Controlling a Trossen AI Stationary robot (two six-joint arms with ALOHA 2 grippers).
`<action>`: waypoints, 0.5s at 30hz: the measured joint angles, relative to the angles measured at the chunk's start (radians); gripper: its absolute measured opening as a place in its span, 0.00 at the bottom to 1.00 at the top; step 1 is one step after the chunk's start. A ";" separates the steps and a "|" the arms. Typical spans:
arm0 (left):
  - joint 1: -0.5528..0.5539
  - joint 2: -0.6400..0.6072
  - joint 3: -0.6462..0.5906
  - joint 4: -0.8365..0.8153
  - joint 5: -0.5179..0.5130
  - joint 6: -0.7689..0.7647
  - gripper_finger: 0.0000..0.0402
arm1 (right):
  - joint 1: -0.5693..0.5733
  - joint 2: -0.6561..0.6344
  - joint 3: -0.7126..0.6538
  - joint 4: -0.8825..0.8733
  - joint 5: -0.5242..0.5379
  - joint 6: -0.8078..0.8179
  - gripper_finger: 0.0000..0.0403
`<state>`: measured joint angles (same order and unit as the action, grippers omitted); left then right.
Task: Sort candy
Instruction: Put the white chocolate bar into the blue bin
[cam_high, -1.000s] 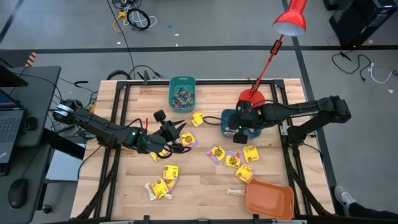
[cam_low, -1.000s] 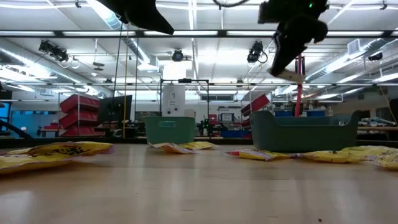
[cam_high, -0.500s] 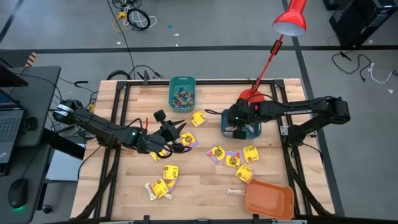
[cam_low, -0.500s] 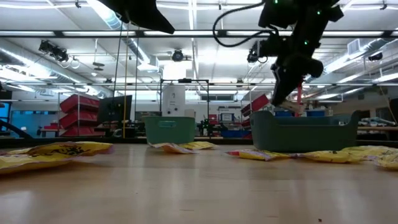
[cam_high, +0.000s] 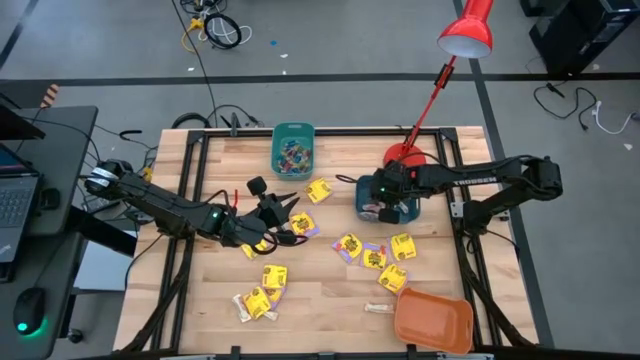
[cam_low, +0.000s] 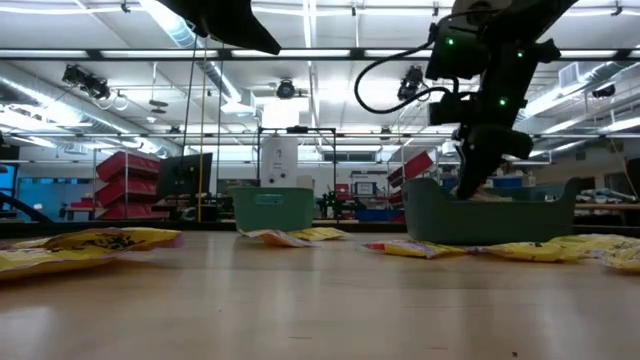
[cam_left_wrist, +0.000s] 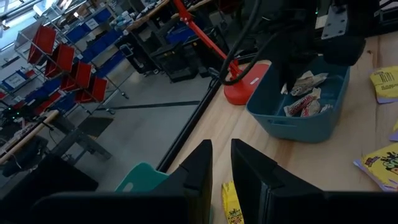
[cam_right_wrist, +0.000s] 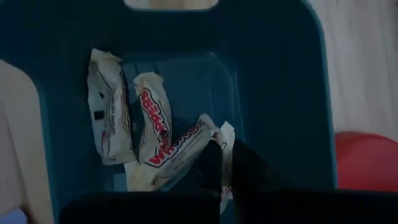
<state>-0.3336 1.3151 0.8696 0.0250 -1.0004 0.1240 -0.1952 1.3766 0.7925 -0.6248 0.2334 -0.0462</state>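
Note:
My right gripper reaches down into the dark teal bin and is shut on a pale stick-shaped candy. Below it, three more pale sticks lie on the bin's floor. My left gripper hovers above the table's middle left. Its fingers stand a narrow gap apart with nothing between them. Yellow candy packets lie flat on the table around both arms. Tiny coloured pieces fill the light teal bin at the far edge. My right gripper pinches the pale stick candy between its two fingers by its wrapper end. The fingers come steeply from above, inside the bin's walls. The piece's free end points at the sticks on the floor; whether it rests on them I cannot tell.
An orange bin stands at the near right corner, with a loose pale stick beside it. More yellow packets lie near the front left. A red lamp's base stands just behind the dark bin, its arm rising over the far edge.
My right gripper has sunk from above the dark teal bin down into it, carrying the pale stick candy, and stays shut on it.

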 joint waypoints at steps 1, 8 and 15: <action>0.000 0.000 0.000 0.000 0.000 0.000 0.16 | -0.003 0.000 -0.005 0.004 0.000 0.002 0.02; 0.000 0.000 0.000 -0.001 0.000 0.006 0.16 | -0.018 0.000 -0.026 0.029 -0.001 0.011 0.03; 0.000 0.000 0.000 -0.002 0.007 0.004 0.16 | -0.024 0.000 -0.033 0.043 -0.001 0.047 0.07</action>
<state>-0.3336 1.3151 0.8696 0.0231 -0.9934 0.1284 -0.2187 1.3766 0.7597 -0.5819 0.2325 0.0010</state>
